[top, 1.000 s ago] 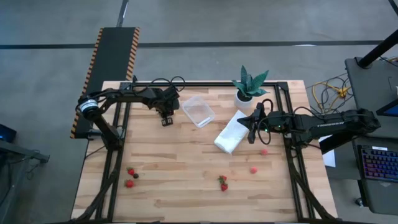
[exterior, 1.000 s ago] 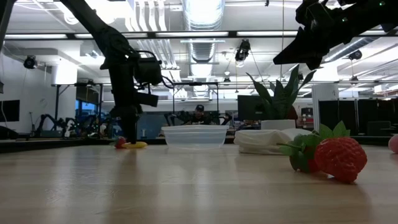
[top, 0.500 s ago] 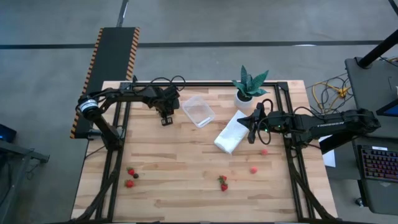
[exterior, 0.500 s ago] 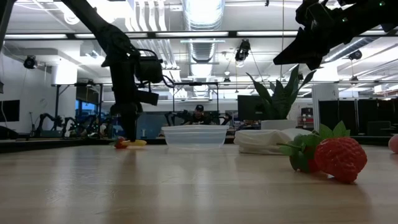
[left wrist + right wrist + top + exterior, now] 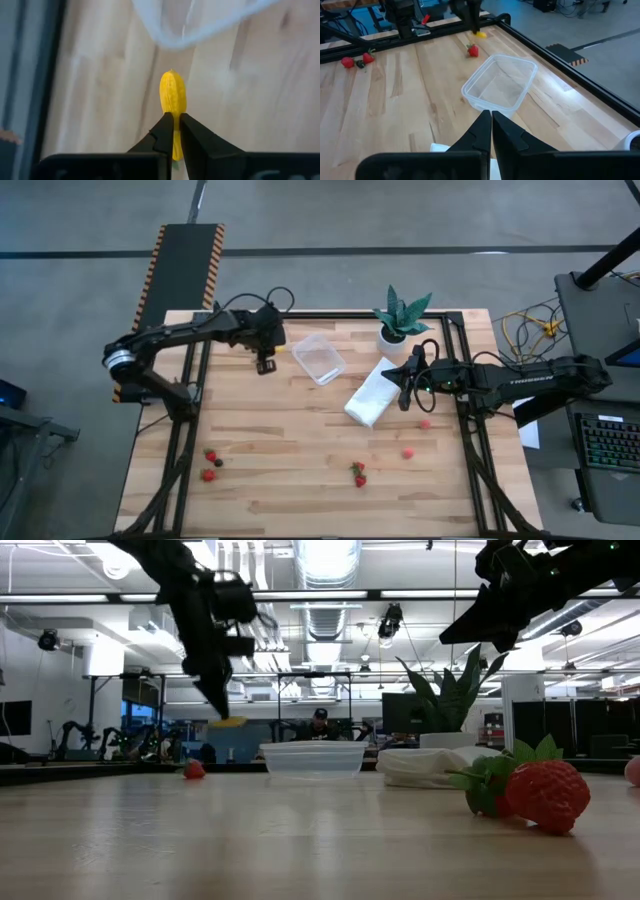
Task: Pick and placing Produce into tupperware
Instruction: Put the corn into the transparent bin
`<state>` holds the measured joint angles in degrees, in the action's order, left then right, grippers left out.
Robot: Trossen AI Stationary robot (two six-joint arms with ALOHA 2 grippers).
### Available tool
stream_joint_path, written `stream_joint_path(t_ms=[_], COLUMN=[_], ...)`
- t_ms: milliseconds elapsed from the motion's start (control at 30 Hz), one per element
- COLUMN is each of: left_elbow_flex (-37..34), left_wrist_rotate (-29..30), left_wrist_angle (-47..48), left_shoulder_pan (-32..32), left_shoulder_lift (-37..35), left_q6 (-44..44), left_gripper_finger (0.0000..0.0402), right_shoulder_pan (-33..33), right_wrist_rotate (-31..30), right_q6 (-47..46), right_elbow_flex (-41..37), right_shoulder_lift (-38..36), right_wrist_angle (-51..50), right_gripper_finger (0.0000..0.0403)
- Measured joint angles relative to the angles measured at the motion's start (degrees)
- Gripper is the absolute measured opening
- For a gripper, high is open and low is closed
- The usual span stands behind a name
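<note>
lifted off the wood — ridged yellow piece in left gripper jaws.

blurred: tupperware | cut off: strawberry at edge

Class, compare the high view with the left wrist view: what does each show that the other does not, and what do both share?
Only the high view: the right gripper shut above the white cloth, the potted plant, and scattered strawberries. Only the left wrist view: a close look at the yellow piece pinched by the shut left gripper. Both: the clear tub, partly seen from the wrist, and the wooden table.
</note>
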<state>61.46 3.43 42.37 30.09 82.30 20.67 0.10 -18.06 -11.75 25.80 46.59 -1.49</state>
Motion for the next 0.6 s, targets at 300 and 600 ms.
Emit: stream_joint_path(t_ms=[300,600], left_elbow_flex=[1.33,0.76], left_wrist_rotate=[-0.56,-7.5], left_wrist_angle=[-11.96,-21.31], left_shoulder_pan=[-3.91,-4.28], left_shoulder_lift=[-3.19,1.38], left_q6=[7.07,8.2], left_gripper_finger=[0.0011,0.0011], right_shoulder_pan=[0.0,0.0], right_wrist_rotate=[0.0,0.0], right_q6=[0.0,-0.2], right_elbow_flex=[0.0,0.02], right_shoulder_lift=[0.01,0.01], right_wrist_angle=[0.01,0.02], right_gripper_finger=[0.0009,0.0009])
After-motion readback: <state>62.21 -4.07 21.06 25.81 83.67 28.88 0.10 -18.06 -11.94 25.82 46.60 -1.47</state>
